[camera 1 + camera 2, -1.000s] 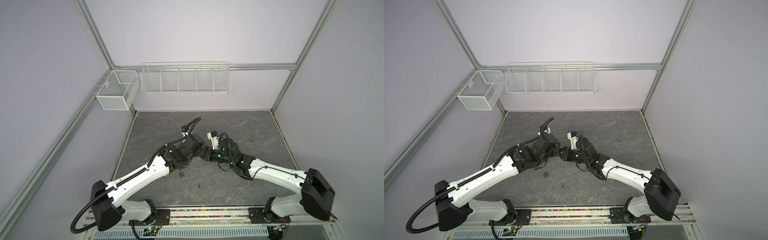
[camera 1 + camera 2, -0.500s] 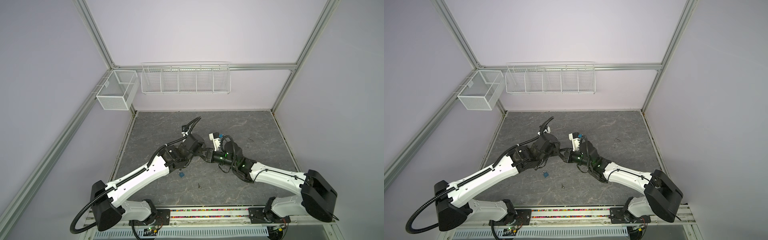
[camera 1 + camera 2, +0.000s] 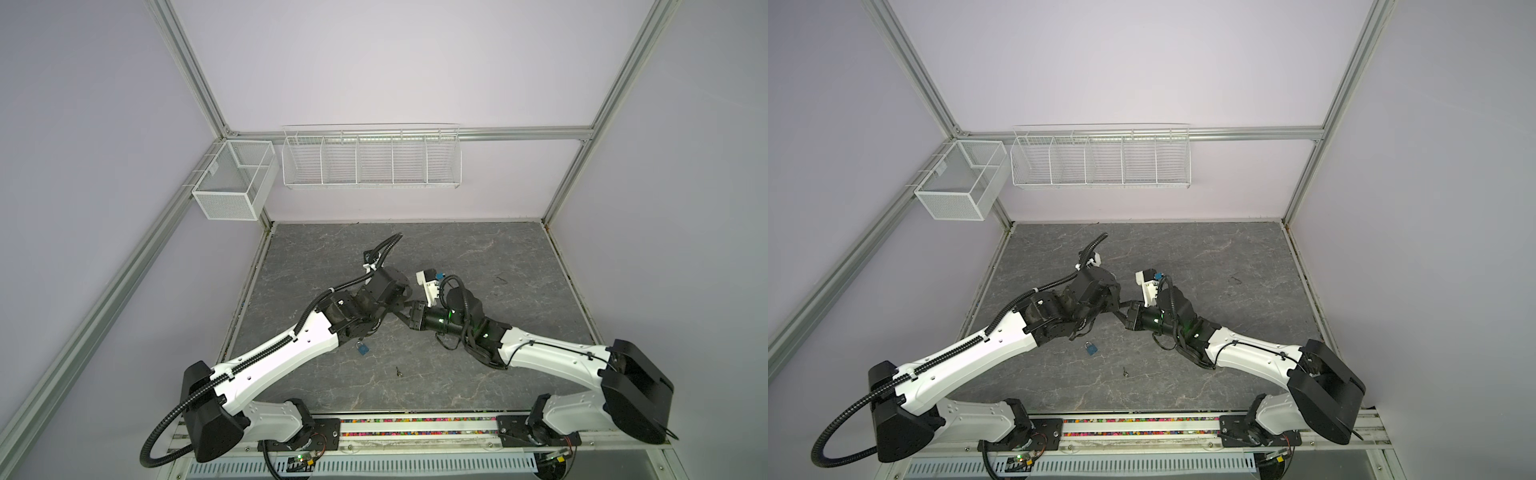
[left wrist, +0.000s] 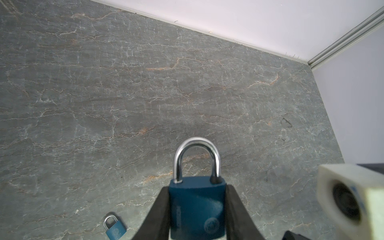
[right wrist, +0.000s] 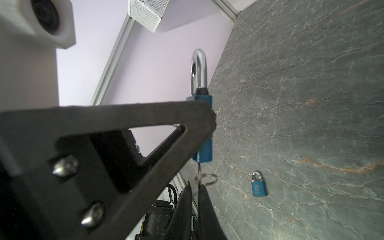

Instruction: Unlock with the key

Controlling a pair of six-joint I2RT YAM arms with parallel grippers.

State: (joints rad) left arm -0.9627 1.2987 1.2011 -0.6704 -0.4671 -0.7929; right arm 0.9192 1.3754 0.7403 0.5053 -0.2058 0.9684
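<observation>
Left hand point(image 4: 197, 193): clamped across the sides of the dark blue padlock point(image 4: 196, 209), which is held off the counter point(image 4: 145, 93) with the shackle point(image 4: 197, 158) pointing away, so that the keyhole end is offered to the other arm.
Right hand point(image 5: 195, 187): pinched together on the key point(image 5: 199, 172), with the key ring point(image 5: 208, 178) beside the fingertips.
Key and lock: the key is seated in the held padlock's keyhole end, in line with the body. A twist is judged to be due.
Spare padlock point(image 5: 258, 185): lying flat on the counter, well apart.
</observation>
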